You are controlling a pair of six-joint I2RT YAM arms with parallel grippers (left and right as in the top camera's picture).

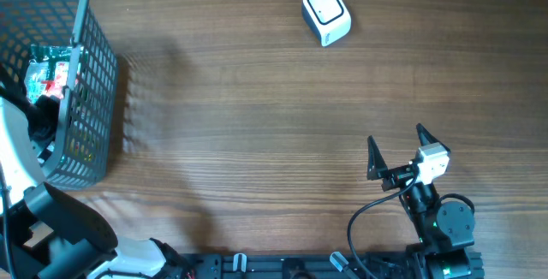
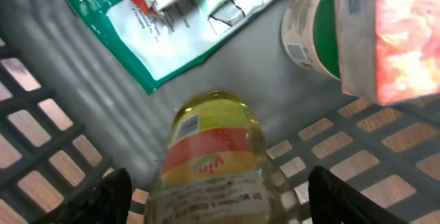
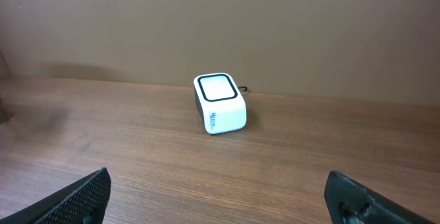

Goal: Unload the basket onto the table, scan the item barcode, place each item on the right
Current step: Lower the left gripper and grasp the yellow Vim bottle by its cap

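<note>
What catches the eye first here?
The grey mesh basket at the left edge of the wooden table, with the left gripper down inside it, jaws open either side of a clear bottle with a yellow-and-red label. Then the white barcode scanner, alone at the far side, and the right gripper, open and empty near the front.

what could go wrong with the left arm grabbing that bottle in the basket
The bottle looks round and smooth, with the left gripper open around it: it may roll or slip as the fingers close. The green pouch lies close, so a finger could snag it. The grid of the basket may catch a fingertip.
</note>
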